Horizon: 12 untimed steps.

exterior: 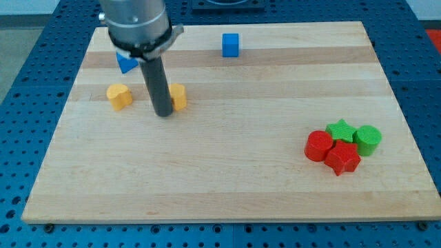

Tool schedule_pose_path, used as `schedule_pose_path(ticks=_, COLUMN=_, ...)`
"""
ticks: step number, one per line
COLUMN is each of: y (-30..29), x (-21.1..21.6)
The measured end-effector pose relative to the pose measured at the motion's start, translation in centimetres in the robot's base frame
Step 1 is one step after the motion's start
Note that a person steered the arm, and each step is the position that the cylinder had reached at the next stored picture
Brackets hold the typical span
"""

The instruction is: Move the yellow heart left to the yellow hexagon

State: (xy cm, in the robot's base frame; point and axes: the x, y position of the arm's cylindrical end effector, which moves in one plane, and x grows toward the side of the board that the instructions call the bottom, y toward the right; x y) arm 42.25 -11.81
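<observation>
Standing on the table (207, 172), the rod's tip (164, 114) rests between two yellow blocks, touching the one at its right (178, 96), partly hidden so its shape is unclear. The yellow heart (119, 96) sits just left, apart from the tip. There are no fingers. A blue block (125, 63) peeks behind the rod; a blue cube (230, 45) lies near the view's top. Red and green blocks (342, 146) cluster lower right.

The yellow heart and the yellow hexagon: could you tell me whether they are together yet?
Apart. One yellow block lies left of my tip, the other yellow block right of it, partly hidden by the rod. The left one is the heart.
</observation>
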Motion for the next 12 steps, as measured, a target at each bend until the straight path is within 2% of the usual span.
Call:
schedule_pose_path(ticks=8, y=-1.2, x=-0.6)
schedule_pose_path(ticks=10, y=-5.7, x=7.0)
schedule_pose_path(ticks=11, y=-9.1, x=6.0)
schedule_pose_path(ticks=12, y=-9.5, x=5.9)
